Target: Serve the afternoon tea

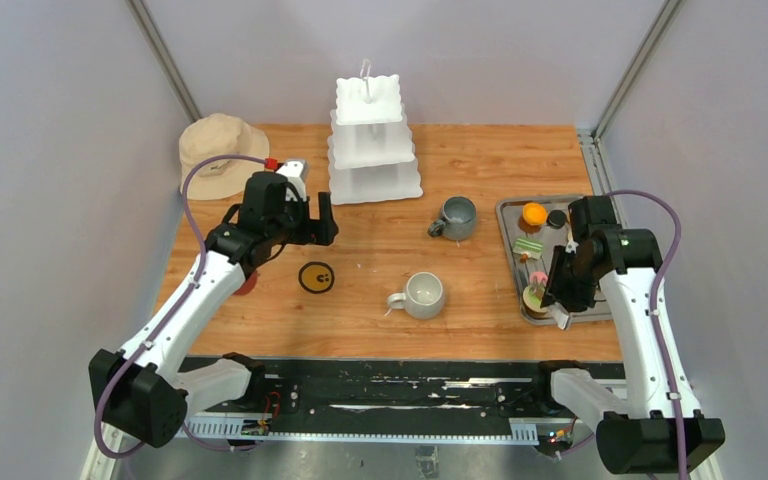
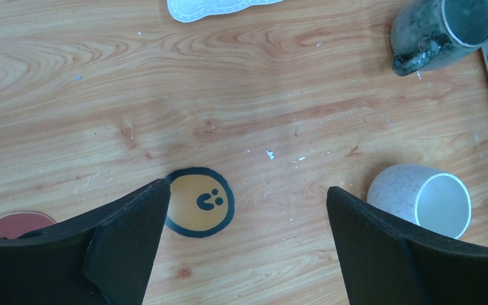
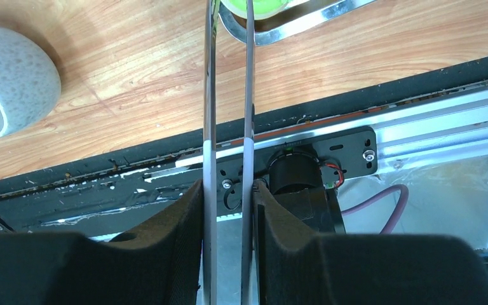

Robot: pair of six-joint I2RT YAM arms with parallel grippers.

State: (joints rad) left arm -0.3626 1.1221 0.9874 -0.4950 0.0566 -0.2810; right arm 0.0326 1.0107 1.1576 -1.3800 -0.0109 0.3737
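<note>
White stand [image 1: 372, 140] has three scalloped tiers, narrowing upward.

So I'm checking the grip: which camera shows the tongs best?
Right wrist: the tongs run as two metal blades between the fingers of the right gripper to the green pastry on the tray. Top external shows only a pale end under that gripper; left wrist shows none.

- Surface [image 1: 460, 320]: warm orange-brown wood grain.
- Three-tier stand [image 1: 370, 150]: plain white.
- Bucket hat [image 1: 215, 150]: beige.
- Far mug [image 1: 455, 217]: dark, mottled grey-green.
- Near mug [image 1: 422, 295]: pale grey, finely speckled, white inside.
- Sticker [image 1: 317, 277]: yellow, with a black ring and a black smiling face.
- Tray [image 1: 509, 268]: silver steel.
- Orange piece [image 1: 533, 213] and green striped piece [image 1: 528, 246] on it.
- Tongs [image 3: 210, 127]: silver.
</note>
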